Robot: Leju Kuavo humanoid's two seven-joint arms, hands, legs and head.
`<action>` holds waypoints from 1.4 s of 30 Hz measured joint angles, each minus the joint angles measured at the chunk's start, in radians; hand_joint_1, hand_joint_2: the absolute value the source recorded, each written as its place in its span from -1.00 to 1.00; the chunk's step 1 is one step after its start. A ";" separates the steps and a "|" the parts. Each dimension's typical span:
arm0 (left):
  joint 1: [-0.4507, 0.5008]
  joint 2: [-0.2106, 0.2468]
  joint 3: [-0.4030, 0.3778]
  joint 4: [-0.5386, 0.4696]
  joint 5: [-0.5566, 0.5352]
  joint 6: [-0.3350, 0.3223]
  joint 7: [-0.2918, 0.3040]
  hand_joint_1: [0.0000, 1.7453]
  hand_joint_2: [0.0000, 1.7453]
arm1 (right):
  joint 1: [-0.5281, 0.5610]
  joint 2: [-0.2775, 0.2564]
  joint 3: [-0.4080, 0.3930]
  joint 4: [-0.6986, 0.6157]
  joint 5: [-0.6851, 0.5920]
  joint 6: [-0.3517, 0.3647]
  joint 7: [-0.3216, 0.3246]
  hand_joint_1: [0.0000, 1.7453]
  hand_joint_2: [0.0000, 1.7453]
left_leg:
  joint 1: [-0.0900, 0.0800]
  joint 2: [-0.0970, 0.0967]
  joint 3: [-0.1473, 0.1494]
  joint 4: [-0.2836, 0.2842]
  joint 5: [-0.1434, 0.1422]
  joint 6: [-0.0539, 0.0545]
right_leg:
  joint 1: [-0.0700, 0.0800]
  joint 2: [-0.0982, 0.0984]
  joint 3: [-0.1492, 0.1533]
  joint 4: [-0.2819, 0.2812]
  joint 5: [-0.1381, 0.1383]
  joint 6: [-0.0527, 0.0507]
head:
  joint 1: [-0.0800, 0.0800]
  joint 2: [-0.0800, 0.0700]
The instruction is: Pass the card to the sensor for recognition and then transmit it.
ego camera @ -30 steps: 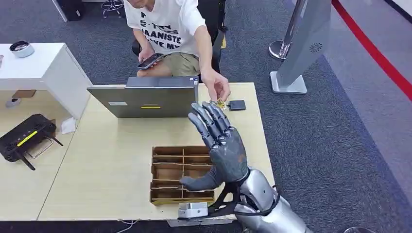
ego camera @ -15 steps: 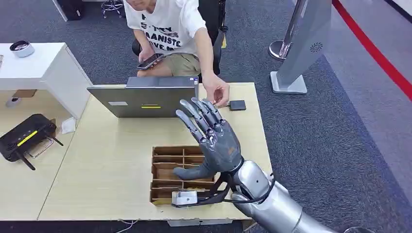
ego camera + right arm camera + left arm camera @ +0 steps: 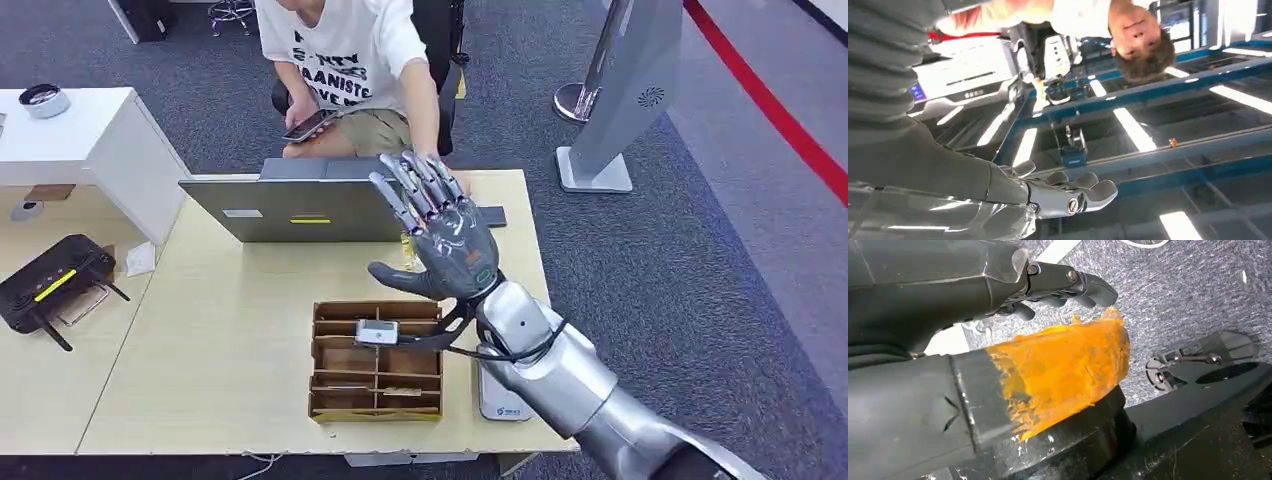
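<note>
The right hand (image 3: 450,245) is dark grey on a silver arm. The surface (image 3: 230,330) is light wood, the box (image 3: 377,362) brown, the laptop (image 3: 300,208) grey, the carpet (image 3: 700,280) grey-blue.

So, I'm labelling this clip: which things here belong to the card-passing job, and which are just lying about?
Belongs to the job:
right robot hand, raised with fingers spread
person's hand behind it
black sensor

Just lying about:
laptop
cardboard divider tray
black router
phone
</note>
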 joint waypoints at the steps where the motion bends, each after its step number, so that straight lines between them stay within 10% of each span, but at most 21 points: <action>1: 0.000 0.000 -0.001 0.000 0.000 -0.001 0.001 -1.00 -1.00 | -0.001 0.002 -0.004 0.005 0.006 0.000 0.004 -1.00 1.00 | 0.000 0.000 0.000 0.000 0.000 0.000 | 0.000 0.000 0.000 0.000 0.000 0.000 | 0.000 0.000; 27: 0.000 -0.004 -0.022 0.000 0.000 -0.004 0.002 -1.00 -1.00 | -0.008 0.013 -0.048 0.055 0.050 0.002 0.026 -1.00 1.00 | 0.000 0.000 0.000 0.000 0.000 0.000 | 0.000 0.000 0.000 0.000 0.000 0.000 | 0.000 0.000; 28: 0.000 -0.004 -0.022 0.000 0.000 -0.004 0.002 -1.00 -1.00 | -0.008 0.013 -0.049 0.058 0.050 0.002 0.026 -0.90 1.00 | 0.000 0.000 0.000 0.000 0.000 0.000 | 0.000 0.000 0.000 0.000 0.000 0.000 | 0.000 0.000; 29: 0.000 -0.004 -0.022 0.000 0.000 -0.004 0.002 -1.00 -1.00 | -0.008 0.014 -0.049 0.059 0.050 0.002 0.026 0.62 1.00 | 0.000 0.000 0.000 0.000 0.000 0.000 | 0.000 0.000 0.000 0.000 0.000 0.000 | 0.000 0.000; 30: 0.000 -0.004 -0.022 0.000 0.000 -0.004 0.002 -1.00 -1.00 | -0.008 0.014 -0.048 0.060 0.050 0.002 0.026 1.00 1.00 | 0.000 0.000 0.000 0.000 0.000 0.000 | 0.000 0.000 0.000 0.000 0.000 0.000 | 0.000 0.000; 42: 0.000 -0.004 -0.022 0.000 0.000 -0.004 0.002 -1.00 -1.00 | -0.007 0.016 -0.049 0.063 0.047 0.003 0.027 1.00 1.00 | 0.000 0.000 0.000 0.000 0.000 0.000 | 0.000 0.000 0.000 0.000 0.000 0.000 | 0.000 0.000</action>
